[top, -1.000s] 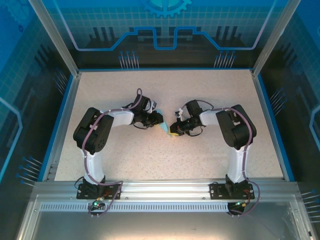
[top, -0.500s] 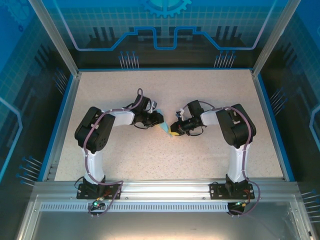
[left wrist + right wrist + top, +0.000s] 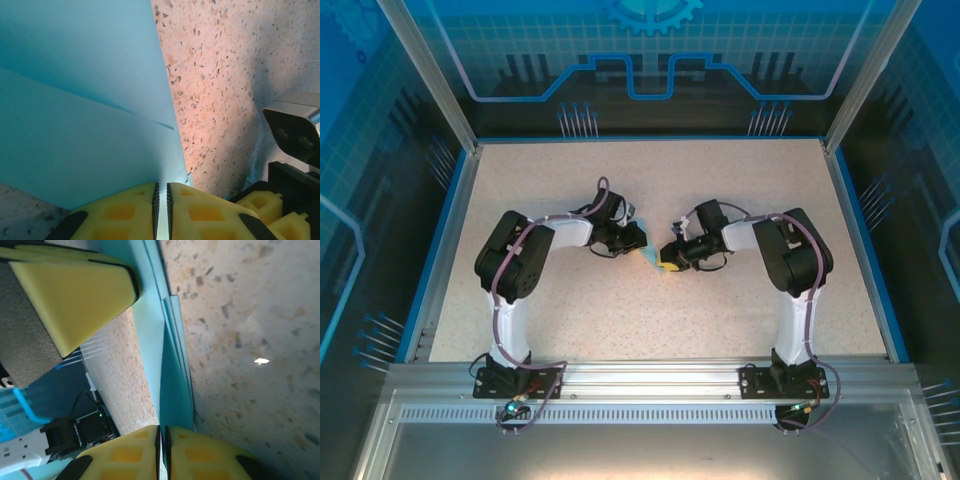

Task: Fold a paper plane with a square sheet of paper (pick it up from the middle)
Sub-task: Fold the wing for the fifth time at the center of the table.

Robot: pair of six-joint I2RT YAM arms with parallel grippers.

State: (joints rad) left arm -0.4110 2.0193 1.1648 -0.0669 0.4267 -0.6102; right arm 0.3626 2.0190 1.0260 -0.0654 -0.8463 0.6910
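Right gripper [image 3: 161, 430] pinching folded blue paper [image 3: 175, 375], left gripper's finger [image 3: 75, 295] near

A robotics lab cell — a booth framed by aluminium posts [image 3: 427, 75], its walls blue panels [image 3: 520, 50] printed with circuit lines and a gear. A speckled surface [image 3: 650, 310] edged in blue sits inside, a slotted metal rail [image 3: 650, 375] along its near edge.

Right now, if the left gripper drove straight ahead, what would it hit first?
Probably the paper and the table top just under its fingertips; the right gripper is nearly tip to tip with the left gripper; both are shut on the folded paper between them. Depth unclear.
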